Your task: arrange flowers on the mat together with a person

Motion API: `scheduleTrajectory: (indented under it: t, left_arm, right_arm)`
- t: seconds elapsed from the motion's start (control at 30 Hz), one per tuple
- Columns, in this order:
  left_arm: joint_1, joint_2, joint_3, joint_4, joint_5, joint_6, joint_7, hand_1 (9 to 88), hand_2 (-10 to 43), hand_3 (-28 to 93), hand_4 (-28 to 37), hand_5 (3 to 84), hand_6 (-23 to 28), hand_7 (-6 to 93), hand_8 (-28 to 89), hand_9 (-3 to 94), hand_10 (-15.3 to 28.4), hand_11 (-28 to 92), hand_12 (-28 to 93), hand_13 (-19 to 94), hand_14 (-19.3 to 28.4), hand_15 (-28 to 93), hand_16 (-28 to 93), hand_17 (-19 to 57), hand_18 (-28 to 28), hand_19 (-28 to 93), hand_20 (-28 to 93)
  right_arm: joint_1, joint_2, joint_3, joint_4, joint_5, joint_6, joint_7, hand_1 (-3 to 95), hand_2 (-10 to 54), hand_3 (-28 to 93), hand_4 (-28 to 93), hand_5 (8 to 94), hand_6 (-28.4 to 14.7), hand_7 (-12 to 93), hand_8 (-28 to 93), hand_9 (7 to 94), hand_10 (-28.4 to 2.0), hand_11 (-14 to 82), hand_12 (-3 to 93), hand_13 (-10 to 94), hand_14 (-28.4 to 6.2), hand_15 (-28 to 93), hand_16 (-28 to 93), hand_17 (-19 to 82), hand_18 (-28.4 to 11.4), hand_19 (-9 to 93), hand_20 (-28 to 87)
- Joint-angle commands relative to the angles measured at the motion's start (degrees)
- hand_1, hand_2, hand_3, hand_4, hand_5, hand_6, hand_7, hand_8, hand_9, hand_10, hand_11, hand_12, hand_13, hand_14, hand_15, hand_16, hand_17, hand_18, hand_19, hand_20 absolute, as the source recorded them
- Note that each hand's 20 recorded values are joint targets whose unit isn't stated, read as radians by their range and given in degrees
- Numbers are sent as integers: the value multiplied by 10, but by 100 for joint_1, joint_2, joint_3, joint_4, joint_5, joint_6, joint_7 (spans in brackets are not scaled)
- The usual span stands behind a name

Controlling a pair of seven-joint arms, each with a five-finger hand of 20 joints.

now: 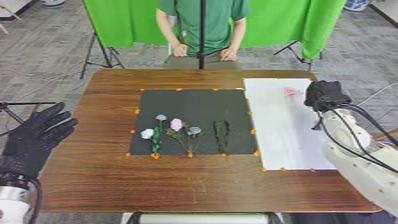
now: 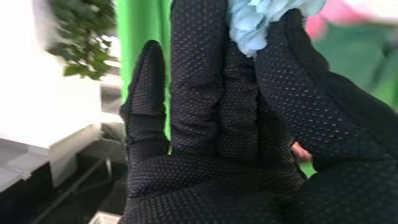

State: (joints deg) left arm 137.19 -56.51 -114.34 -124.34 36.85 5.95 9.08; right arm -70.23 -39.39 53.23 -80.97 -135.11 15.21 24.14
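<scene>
Head view is giving me my right hand (image 1: 327,95) at two o'clock from the black mat (image 1: 178,104); right wrist view is showing it pinching a pale blue flower (image 2: 256,25). A pink flower (image 1: 291,91) is showing against the white sheet (image 1: 289,132). My left hand (image 1: 34,140) is spreading straight fingers toward two o'clock, near the counter (image 1: 107,185).

No readable text, labels, numbers or signs on anything.
</scene>
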Motion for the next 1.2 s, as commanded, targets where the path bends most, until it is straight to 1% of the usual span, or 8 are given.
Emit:
scheduleTrajectory:
  t: [0.03,0.2,0.43,0.63,0.73,0.87,1.1,1.2]
  left_arm:
    - [30,-67,4,-2,22,-66,-120,251,7,686,-232,387,49,166,-65,336,135,219,169,307,161,254,32,-49,223,389,116]
    - [-34,-51,58,13,43,-96,-165,251,6,687,-233,386,48,165,-65,336,135,219,169,308,161,254,32,-49,223,389,117]
    - [-55,-24,64,27,46,-114,-178,252,8,686,-233,387,48,166,-65,336,135,220,169,308,161,254,32,-49,223,389,116]
    - [4,-22,11,20,33,-88,-194,252,8,685,-232,387,48,166,-65,337,135,220,168,308,161,255,32,-49,223,389,116]
    - [24,-14,31,26,11,-46,-184,252,8,685,-233,387,48,167,-66,337,135,219,168,308,161,254,32,-49,223,389,116]
    - [-39,20,65,44,39,-118,-196,251,7,686,-232,388,48,166,-66,337,136,220,168,308,161,255,32,-50,223,390,117]
    - [-7,6,52,30,33,-104,-193,251,7,686,-233,387,48,166,-66,336,136,219,168,308,160,253,31,-49,223,389,116]
    - [-5,3,50,31,32,-94,-192,252,7,685,-233,387,48,166,-66,336,136,219,169,308,160,254,32,-49,223,390,116]
  right_arm:
    - [448,-155,-745,-1335,-7,1015,-741,502,-95,812,-283,804,68,319,-8,900,-51,87,423,781,-9,312,425,252,-146,644,362]
    - [1077,-580,-1505,-1384,119,939,-1184,499,-95,809,-283,797,70,321,-10,892,-49,86,426,769,-6,314,427,247,-144,642,362]
    - [1772,-1093,-2346,-595,203,667,-1593,498,-95,807,-283,789,74,332,-20,886,-46,84,423,760,-4,321,423,244,-144,641,364]
    - [1798,-1103,-2557,-366,197,428,-1692,498,-95,806,-283,788,75,337,-25,883,-44,83,421,757,-4,324,420,243,-144,640,365]
    - [1931,-1148,-2815,-159,86,326,-1755,498,-95,805,-283,786,75,339,-25,883,-43,83,420,754,-4,324,419,241,-144,639,366]
    - [1892,-1120,-2887,-153,92,163,-1675,497,-95,804,-283,784,75,340,-27,881,-43,83,419,749,-4,325,418,240,-143,637,366]
    - [1893,-1179,-3004,-14,-15,319,-1499,494,-95,798,-283,765,76,346,-30,865,-40,80,416,732,-1,323,416,233,-144,633,366]
    - [1891,-1216,-2968,39,-28,310,-1488,481,-95,786,-283,725,72,366,-53,836,-43,80,407,704,-4,330,401,224,-145,626,367]
